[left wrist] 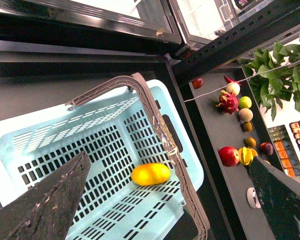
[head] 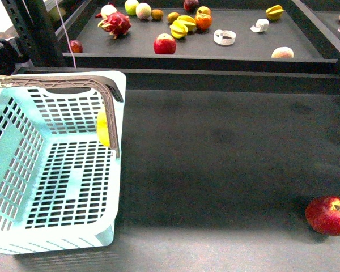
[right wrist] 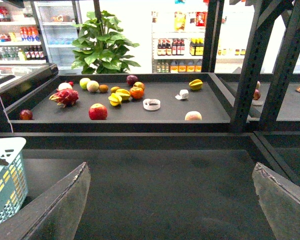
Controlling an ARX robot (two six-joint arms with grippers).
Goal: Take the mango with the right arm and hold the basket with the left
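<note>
The mango [left wrist: 150,174] lies on the basket's [left wrist: 50,131] slotted floor, against the wall under the raised handle [left wrist: 160,131]. From the front only a yellow sliver of the mango [head: 103,129] shows, the rest hidden behind that handle [head: 112,116] and the basket [head: 51,187] wall. The basket sits on the dark table [head: 226,170]; its left side is cut off in the front view. A second handle cannot be made out.

The left gripper [left wrist: 165,200] hangs above the basket with its fingers [left wrist: 45,200] spread wide, holding nothing; only the finger ends show, and the arm itself is out of view. The right gripper [right wrist: 170,200] is likewise spread and empty, over bare table well apart from the basket [right wrist: 5,175], of which only a corner shows.

A red apple [head: 328,215] rests on the table far from the basket, partly cut by the frame edge. Behind the basket, a raised shelf [head: 243,48] carries assorted fruit, among them another apple [head: 165,43], starfruit [head: 181,26] and a dragon fruit [head: 116,24]; smaller items there are hard to identify.
</note>
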